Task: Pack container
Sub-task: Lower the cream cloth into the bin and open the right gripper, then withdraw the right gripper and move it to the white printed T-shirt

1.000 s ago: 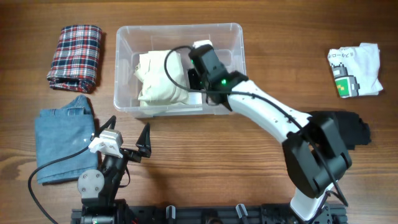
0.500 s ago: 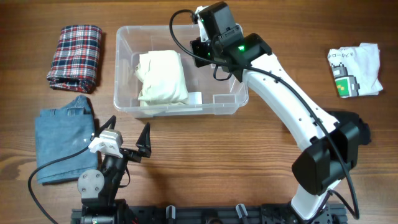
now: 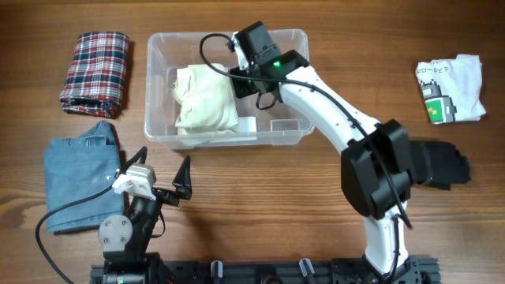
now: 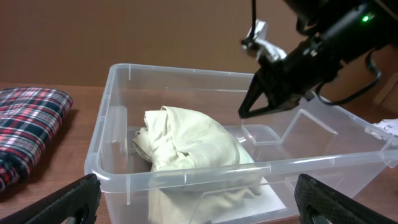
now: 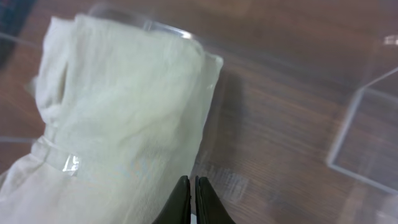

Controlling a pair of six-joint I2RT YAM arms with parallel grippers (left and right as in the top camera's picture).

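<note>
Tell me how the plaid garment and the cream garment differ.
The plaid garment is red, white and navy checked; the cream garment is plain. The plaid one lies on the table, left of the container; the cream one sits inside it. The plaid one looks neater, the cream one more rumpled. Both are folded cloth.
</note>
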